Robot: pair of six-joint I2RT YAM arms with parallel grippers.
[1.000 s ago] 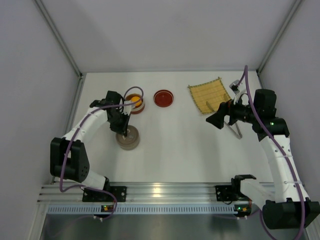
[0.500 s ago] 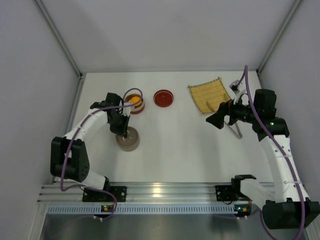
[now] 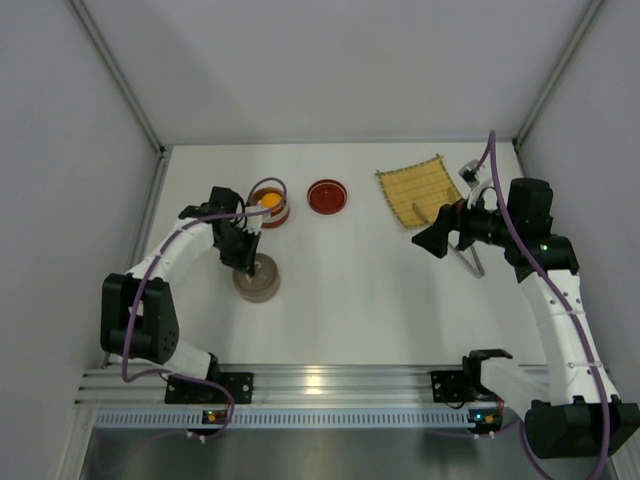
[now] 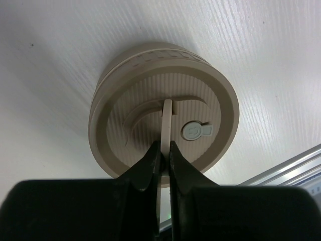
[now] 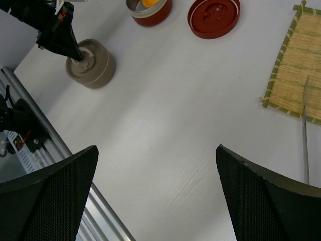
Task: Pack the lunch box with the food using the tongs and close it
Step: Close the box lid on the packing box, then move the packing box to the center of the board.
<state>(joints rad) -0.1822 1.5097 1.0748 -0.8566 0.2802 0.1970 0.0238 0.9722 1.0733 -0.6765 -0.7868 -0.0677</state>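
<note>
A beige round tin (image 3: 257,282) (image 5: 92,64) of the lunch box stands at the left with its ribbed lid (image 4: 200,95) on. My left gripper (image 3: 245,262) (image 4: 164,150) is shut on the thin upright handle (image 4: 167,115) of that lid. Behind it, an open red-brown tin (image 3: 268,207) (image 5: 150,12) holds the orange ball of food (image 3: 269,200) (image 5: 149,2). The tongs (image 3: 476,265) (image 5: 304,130) lie partly on the bamboo mat, beneath my right gripper (image 3: 430,240) (image 5: 156,148). That gripper hangs open and empty above the table.
A red lid (image 3: 328,196) (image 5: 214,16) lies flat beside the red-brown tin. The yellow bamboo mat (image 3: 418,190) (image 5: 296,65) is at the back right. A metal rail (image 3: 320,385) runs along the near edge. Grey walls close in the sides and back.
The left wrist has shifted very slightly over the beige tin, still pinching the lid's handle. The right arm has not moved.
</note>
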